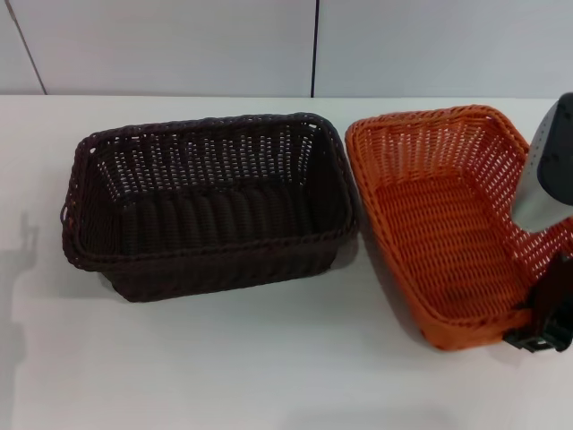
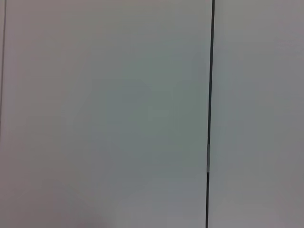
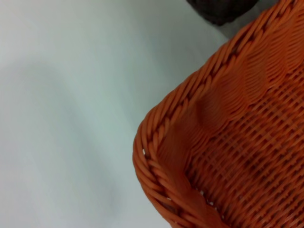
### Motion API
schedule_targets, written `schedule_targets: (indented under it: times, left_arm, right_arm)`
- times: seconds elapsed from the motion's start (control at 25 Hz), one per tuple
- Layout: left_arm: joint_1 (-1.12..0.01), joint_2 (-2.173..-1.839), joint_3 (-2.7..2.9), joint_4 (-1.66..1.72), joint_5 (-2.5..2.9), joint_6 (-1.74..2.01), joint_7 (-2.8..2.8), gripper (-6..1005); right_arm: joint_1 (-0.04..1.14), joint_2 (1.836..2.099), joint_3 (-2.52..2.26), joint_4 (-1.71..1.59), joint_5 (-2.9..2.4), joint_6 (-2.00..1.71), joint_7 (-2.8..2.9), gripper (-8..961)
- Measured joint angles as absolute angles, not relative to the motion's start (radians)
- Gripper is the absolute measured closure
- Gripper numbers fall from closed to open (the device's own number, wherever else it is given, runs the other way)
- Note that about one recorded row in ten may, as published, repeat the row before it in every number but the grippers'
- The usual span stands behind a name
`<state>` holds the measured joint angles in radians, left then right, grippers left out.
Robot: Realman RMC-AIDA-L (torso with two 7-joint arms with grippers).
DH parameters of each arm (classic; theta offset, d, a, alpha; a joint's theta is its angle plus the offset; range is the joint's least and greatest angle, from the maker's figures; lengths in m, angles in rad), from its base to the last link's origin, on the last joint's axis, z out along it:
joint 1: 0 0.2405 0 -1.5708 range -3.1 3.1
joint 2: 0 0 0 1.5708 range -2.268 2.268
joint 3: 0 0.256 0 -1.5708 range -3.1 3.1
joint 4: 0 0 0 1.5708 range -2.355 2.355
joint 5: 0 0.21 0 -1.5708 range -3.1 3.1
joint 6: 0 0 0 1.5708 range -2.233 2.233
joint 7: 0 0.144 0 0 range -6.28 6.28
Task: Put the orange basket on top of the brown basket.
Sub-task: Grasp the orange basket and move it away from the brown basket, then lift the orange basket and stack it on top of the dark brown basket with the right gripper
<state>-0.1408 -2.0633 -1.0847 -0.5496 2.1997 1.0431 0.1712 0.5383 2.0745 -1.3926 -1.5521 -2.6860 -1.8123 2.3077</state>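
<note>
The orange basket (image 1: pixel 448 224) stands on the white table (image 1: pixel 269 376) at the right, open side up. The brown basket (image 1: pixel 210 206) stands just left of it, with a narrow gap between their rims. My right gripper (image 1: pixel 544 321) is at the orange basket's near right corner, with its black fingers on either side of the braided rim, closing on it. The right wrist view shows the near left corner of the orange basket (image 3: pixel 228 142) close up over the table, and a bit of the brown basket (image 3: pixel 221 9) at the picture's edge. My left gripper is out of view.
A pale wall with a dark vertical seam (image 1: pixel 314 49) runs behind the table. The left wrist view shows only that wall and a seam (image 2: pixel 210 95). Bare table lies in front of both baskets and to the brown basket's left.
</note>
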Motion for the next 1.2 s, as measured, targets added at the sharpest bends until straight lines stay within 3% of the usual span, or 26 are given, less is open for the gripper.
schedule_targets:
  times: [0.36,0.92,1.2]
  left_arm:
    - [-0.144,-2.063,-1.086,-0.544,2.201,1.05,0.17,285]
    - [-0.145,-2.063,-1.086,-0.528,2.202,1.051,0.152,286]
    - [-0.148,-2.062,-1.086,-0.514,2.202,1.052,0.131,288]
  right_arm:
    - [0.511,2.077,-1.408,-1.81,-2.683,-1.821,2.423,684]
    - [0.608,2.073,-1.452,-2.017,-2.744,-1.797,2.466,735]
    - [0.632,2.074,-1.644,-2.041,-2.785,-1.678,2.184,738]
